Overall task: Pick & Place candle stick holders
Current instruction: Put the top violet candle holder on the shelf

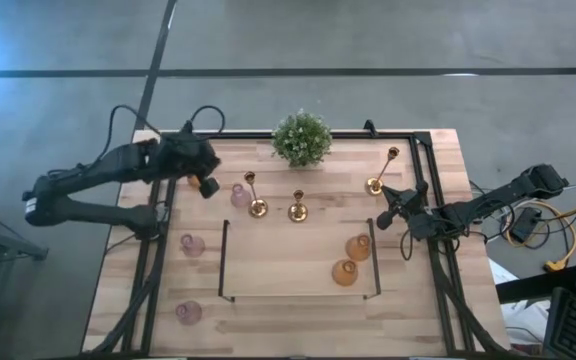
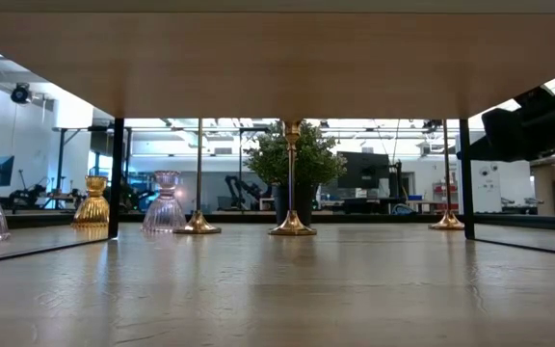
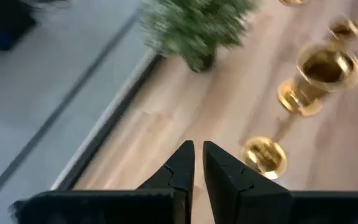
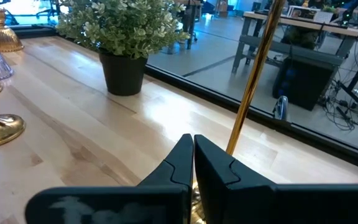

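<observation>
The candle stick holders are spread over the table (image 1: 288, 250). My right tool (image 4: 193, 146), pressed together and empty, sits low just short of the far-right brass candlestick (image 1: 380, 180), whose stem rises just past its tips, likely lined up for a grasp. My left tool (image 3: 198, 155), tips nearly touching and holding nothing, hangs above the table's back edge, the potted plant (image 3: 194, 28) ahead.

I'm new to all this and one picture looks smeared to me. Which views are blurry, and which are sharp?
Left wrist view: streaked with motion blur, the plant and gold candlesticks smeared. Right wrist view: crisp, with the plant's leaves and the slim gold stem clear. Low view: the near tabletop is soft, and a wooden board shades the top. High view: even light, bluish glare at the upper left corner.
</observation>
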`<move>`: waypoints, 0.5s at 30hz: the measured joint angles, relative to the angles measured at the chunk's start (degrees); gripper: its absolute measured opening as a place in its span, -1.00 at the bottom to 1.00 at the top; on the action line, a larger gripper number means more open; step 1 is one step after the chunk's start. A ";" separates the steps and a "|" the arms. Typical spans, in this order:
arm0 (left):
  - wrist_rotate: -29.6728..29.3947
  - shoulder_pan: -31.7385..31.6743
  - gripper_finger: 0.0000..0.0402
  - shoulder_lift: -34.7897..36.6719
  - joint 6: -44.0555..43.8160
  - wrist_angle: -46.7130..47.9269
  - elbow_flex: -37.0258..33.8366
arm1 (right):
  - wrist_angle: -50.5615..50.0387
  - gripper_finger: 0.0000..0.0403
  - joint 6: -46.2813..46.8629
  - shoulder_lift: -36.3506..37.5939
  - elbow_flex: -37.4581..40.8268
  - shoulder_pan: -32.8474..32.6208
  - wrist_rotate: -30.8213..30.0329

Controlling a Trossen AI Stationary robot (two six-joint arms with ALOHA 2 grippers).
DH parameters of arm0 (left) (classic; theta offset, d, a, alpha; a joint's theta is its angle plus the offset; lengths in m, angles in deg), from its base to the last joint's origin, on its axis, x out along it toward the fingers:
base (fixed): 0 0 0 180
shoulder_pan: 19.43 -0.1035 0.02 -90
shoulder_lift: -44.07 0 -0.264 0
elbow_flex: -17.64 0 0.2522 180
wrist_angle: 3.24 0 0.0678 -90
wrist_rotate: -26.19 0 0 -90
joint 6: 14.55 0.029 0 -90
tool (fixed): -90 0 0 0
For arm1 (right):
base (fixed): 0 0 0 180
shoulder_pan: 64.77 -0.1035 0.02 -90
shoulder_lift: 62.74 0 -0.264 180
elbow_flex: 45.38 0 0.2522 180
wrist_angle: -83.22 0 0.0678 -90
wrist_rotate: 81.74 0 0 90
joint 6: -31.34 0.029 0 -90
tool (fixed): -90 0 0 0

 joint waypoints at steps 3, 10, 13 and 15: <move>2.73 -3.95 -0.82 -1.18 2.94 -1.03 -1.22 | 0.06 -0.96 0.01 -0.02 0.00 0.00 0.05; 11.32 -12.52 -0.82 -6.45 6.39 -2.56 -2.30 | 0.59 -0.96 0.03 0.01 0.00 -0.04 3.79; 16.31 -15.21 -0.82 -9.37 6.55 -2.80 -2.39 | 1.75 -0.96 0.72 0.02 0.00 -0.04 4.52; 18.35 -16.39 -0.82 -11.50 6.55 -2.57 -2.39 | 2.79 -0.96 0.72 0.02 0.00 -0.04 4.65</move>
